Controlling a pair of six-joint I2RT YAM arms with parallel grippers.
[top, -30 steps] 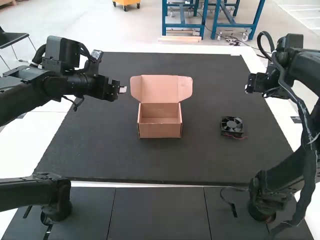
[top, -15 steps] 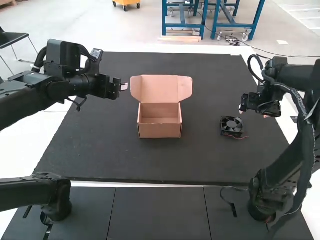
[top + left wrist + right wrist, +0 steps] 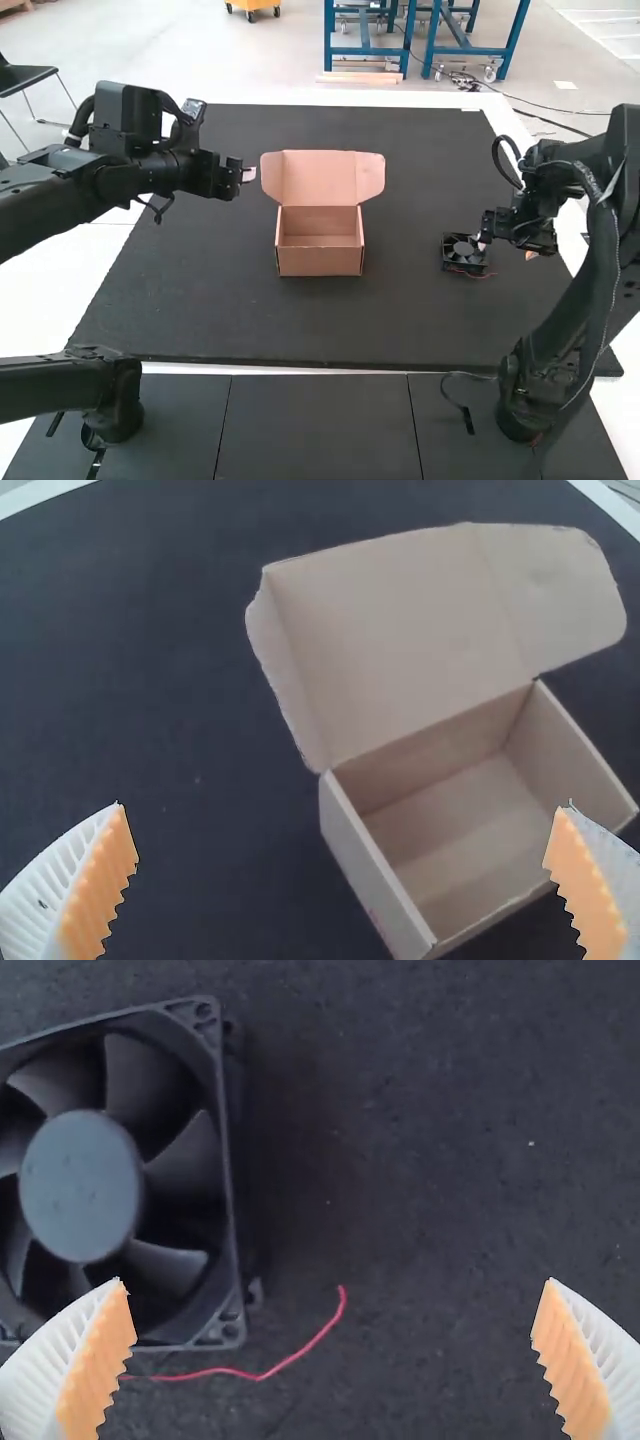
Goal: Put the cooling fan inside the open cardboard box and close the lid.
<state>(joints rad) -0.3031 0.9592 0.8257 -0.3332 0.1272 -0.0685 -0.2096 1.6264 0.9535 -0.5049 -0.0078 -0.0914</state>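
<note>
We see the right tool (image 3: 328,1360), wide open, off-centre over the cooling fan (image 3: 110,1175); grasping looks next, after centring. The left tool (image 3: 238,177) hovers open beside the cardboard box (image 3: 319,240).

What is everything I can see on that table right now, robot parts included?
Mat: one, black, covering the tabletop.
Cardboard box: one, brown, in the middle of the mat, empty, with its lid standing open at the back.
Cooling fan: one, black, lying flat on the mat to the right of the box.
Wire: one, thin and red, on the mat beside the fan.
Left hand: one, white ribbed fingers with orange pads, open, held in the air to the left of the box's lid.
Right hand: one, same colours, open, low over the mat at the fan's right edge, with one finger over a corner of the fan.
</note>
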